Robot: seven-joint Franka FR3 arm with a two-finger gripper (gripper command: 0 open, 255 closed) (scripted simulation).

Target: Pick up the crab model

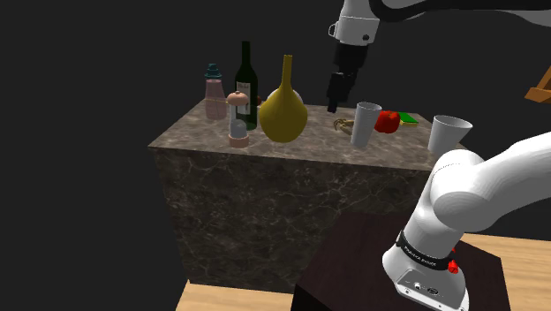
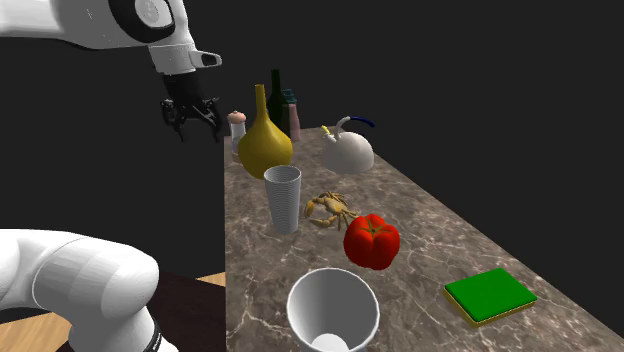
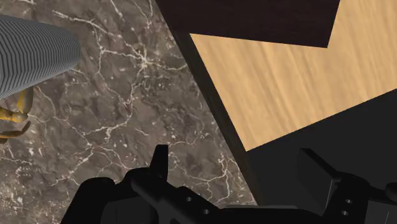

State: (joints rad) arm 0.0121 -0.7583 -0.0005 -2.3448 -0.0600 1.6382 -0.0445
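Marble-veined brown counter (image 2: 430,230), and on it sits the crab model (image 2: 330,208), tan and spindly, tucked just beside the ribbed white cup (image 2: 283,200) with the red bell pepper (image 2: 372,240) near its other side. Up above, the black gripper (image 2: 197,130) hovers high over the counter's edge, well apart from the crab. Its fingers are spread wide with nothing between them, so it's empty-handed. From the wrist camera you catch just a few yellowish legs poking out next to the cup, off to one side of the claw rather than under it. By my read, nothing's done yet: the shift across, the descent, the squeeze and the lift are all left. As for writing, the arm's dark band (image 1: 422,254) carries pale lettering, too small to read, and the wine bottle (image 1: 246,84) shows no label I can read.
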